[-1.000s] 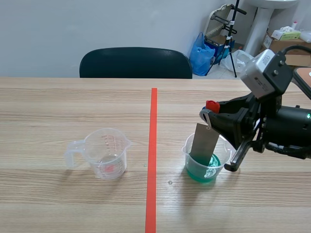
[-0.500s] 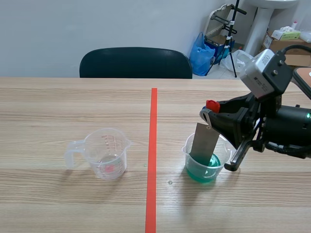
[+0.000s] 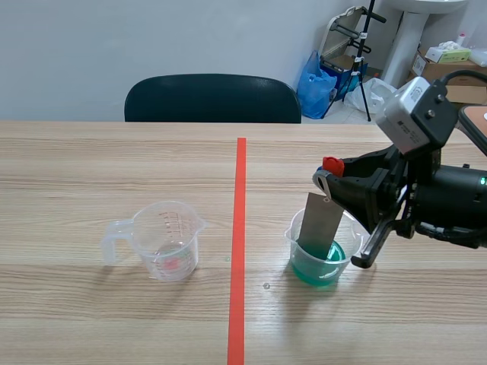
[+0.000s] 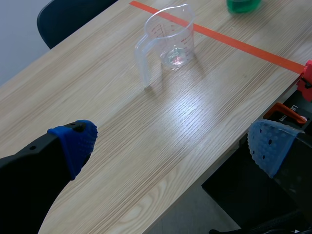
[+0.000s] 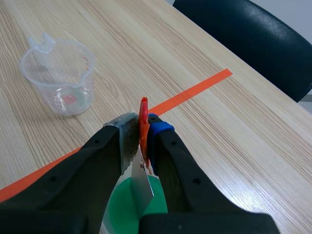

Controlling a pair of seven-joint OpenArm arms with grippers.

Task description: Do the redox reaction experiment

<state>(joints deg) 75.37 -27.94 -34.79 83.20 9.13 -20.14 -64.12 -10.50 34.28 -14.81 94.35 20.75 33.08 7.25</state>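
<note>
My right gripper (image 3: 329, 176) is shut on a red clip (image 3: 331, 163) (image 5: 144, 131) that carries a grey metal strip (image 3: 319, 224) (image 5: 141, 187). The strip hangs tilted into a clear cup (image 3: 320, 251) of green liquid (image 5: 122, 204), its lower end in the liquid. Left of the orange line stands a clear measuring cup (image 3: 166, 239) (image 4: 170, 39) (image 5: 61, 75) with red markings. My left gripper (image 4: 173, 146) is open near the table's front edge, well short of that cup, with nothing between its fingers.
An orange tape line (image 3: 239, 243) runs down the middle of the wooden table (image 3: 91, 167). A dark chair (image 3: 213, 97) stands behind the far edge. Bags, boxes and a stand sit on the floor at the back right (image 3: 358, 68).
</note>
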